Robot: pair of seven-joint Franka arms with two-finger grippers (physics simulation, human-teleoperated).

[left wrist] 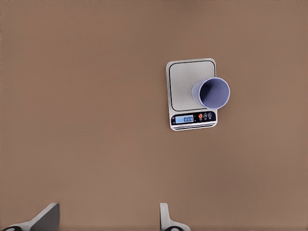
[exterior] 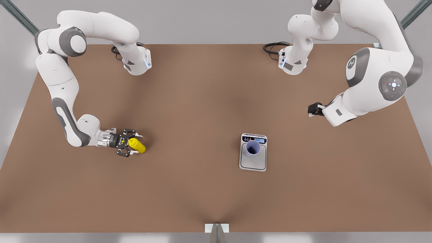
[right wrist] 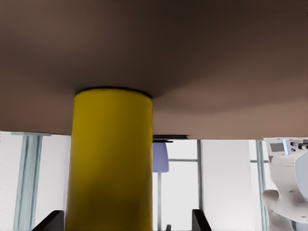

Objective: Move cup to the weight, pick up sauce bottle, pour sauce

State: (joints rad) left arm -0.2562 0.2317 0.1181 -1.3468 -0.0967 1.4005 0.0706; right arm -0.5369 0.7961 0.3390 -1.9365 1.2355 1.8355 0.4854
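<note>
The lavender cup (exterior: 252, 148) stands upright on the silver-grey weight (exterior: 253, 163), near its display end. In the left wrist view the cup (left wrist: 211, 92) and the weight (left wrist: 185, 84) are seen from above, the display reading 0.00. The yellow sauce bottle (exterior: 137, 145) stands on the table at the front view's left. My right gripper (exterior: 129, 144) is open, low over the table, with one finger on each side of the bottle (right wrist: 109, 163); the fingers (right wrist: 198, 220) stand apart from it. My left gripper (exterior: 313, 109) hangs open, high at the front view's right, its fingertips (left wrist: 166, 216) with nothing between them.
The brown table (exterior: 189, 101) carries both arm bases (exterior: 136, 62) along its far edge, with black cables beside them. A small bracket (exterior: 216, 228) sits at the middle of the near edge. The other arm's body (right wrist: 288, 187) shows far off in the right wrist view.
</note>
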